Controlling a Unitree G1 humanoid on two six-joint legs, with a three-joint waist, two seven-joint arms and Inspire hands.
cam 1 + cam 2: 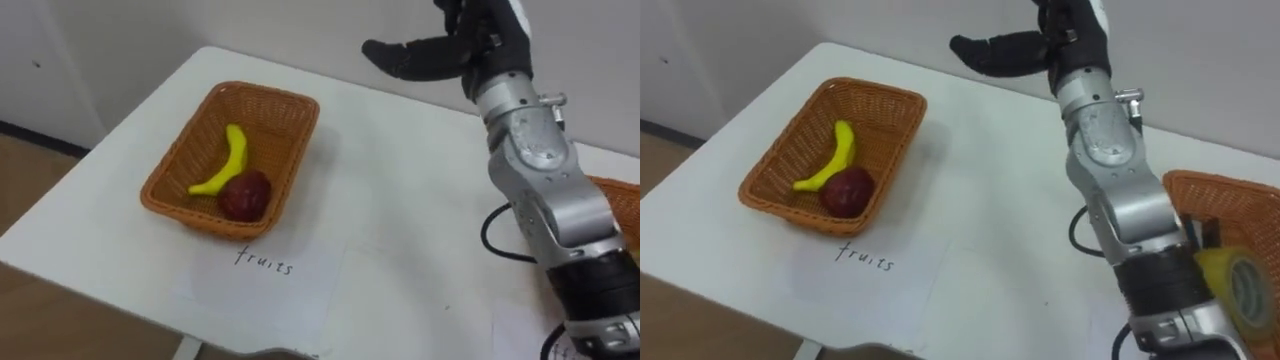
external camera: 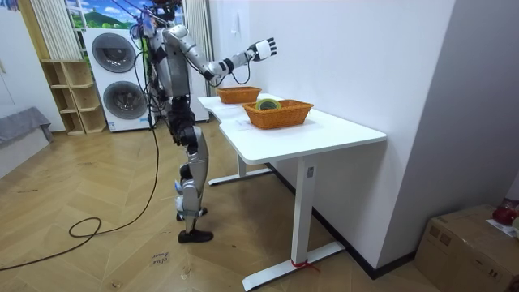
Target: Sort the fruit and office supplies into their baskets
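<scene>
I have the right hand (image 1: 440, 55) raised above the far side of the table (image 1: 400, 200), fingers stretched out loosely and holding nothing. The banana (image 1: 228, 165) and a dark red fruit (image 1: 245, 195) lie touching in the fruit basket (image 1: 185, 150), which sits just behind a handwritten paper label (image 1: 265, 285). On my right, a yellow tape roll (image 1: 1240, 280) rests in the second basket (image 1: 1200, 195). In the room view the robot stands at the table's edge.

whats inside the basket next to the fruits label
A yellow banana and a dark red round fruit lie in the fruit basket, touching, toward its near end. Bare weave shows in the rest. Whatever is beneath the two fruits is covered.
</scene>
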